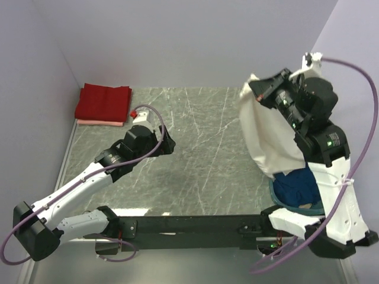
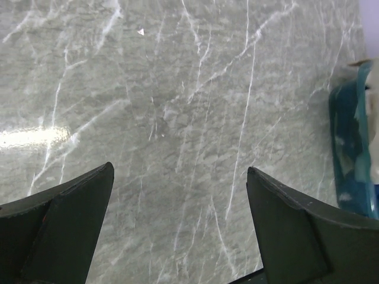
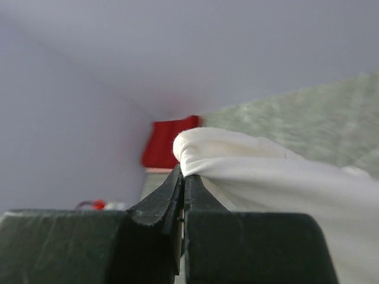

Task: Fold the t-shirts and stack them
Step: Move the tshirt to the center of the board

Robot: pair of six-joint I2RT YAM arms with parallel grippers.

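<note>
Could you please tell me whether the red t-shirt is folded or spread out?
Folded: the red t-shirt lies as a compact rectangle on a folded pink t-shirt in the far left corner.

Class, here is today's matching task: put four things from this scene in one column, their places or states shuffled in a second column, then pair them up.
Things:
1. red t-shirt
2. cream-white t-shirt
3. dark blue t-shirt
4. left hand

Place or state:
A. lying in the teal basket
B. open, over the table
C. folded, far left corner
D. hanging from the shut right hand

Pairs: 1-C, 2-D, 3-A, 4-B
</note>
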